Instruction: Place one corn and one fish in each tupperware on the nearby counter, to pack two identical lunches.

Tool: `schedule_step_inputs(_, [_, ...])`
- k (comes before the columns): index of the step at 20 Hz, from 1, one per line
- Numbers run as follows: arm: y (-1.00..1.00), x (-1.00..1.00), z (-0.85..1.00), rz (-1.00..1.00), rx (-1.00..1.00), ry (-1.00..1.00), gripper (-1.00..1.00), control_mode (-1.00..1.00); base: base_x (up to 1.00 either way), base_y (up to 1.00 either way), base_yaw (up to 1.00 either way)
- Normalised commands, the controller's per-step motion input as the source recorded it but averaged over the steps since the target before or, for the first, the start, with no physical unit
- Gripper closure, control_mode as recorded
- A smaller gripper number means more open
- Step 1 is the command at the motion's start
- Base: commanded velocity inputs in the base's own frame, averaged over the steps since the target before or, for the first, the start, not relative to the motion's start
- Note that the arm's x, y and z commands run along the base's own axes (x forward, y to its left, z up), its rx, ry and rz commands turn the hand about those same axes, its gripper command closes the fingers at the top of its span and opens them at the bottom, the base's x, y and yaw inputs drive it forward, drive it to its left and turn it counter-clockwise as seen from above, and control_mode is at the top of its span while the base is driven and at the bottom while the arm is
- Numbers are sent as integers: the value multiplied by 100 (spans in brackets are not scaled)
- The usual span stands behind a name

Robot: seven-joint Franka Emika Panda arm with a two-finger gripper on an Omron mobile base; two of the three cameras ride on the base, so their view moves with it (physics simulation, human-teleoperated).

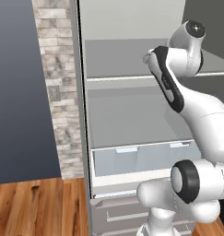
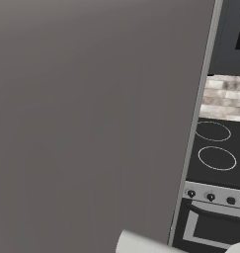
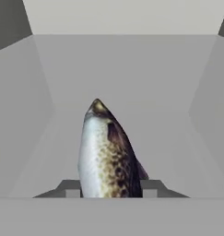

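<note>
In the hand view a fish [image 3: 106, 152] stands head-up between my two dark fingertips [image 3: 69, 189]. It has a pale belly, a brown speckled flank and a dark back. My gripper [image 3: 111, 189] is shut on its lower body, inside a pale grey fridge compartment [image 3: 113, 69]. In the left base view my white arm [image 1: 178, 83] reaches into the open fridge at the height of its upper shelf [image 1: 118, 78]. The corn, the tupperware and the counter are out of view.
The fridge has a clear drawer [image 1: 132, 161] below the shelves and grey drawer fronts [image 1: 122, 212] underneath. A stone wall strip [image 1: 58, 92] and wooden floor [image 1: 35, 207] lie to its left. A grey fridge door [image 2: 92, 123] stands close, with a black stove [image 2: 218, 158] beyond it.
</note>
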Motion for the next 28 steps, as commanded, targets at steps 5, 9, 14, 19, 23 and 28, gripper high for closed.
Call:
schedule_step_inputs(5, [44,-100,-53,0,0,1,100,-100,0,0,0])
schedule_step_inputs(9, [46,-100,-70,0,0,5,100,-100,0,0,0])
schedule_step_inputs(14, [23,-100,-68,0,0,17,100,-100,0,0,0])
schedule_step_inputs(19, [15,-75,-23,2,0,19,100,-100,0,0,0])
schedule_step_inputs(23, [35,-74,-47,2,0,45,100,-100,0,0,0])
schedule_step_inputs(28, [39,-24,-26,3,0,57,100,-100,0,0,0])
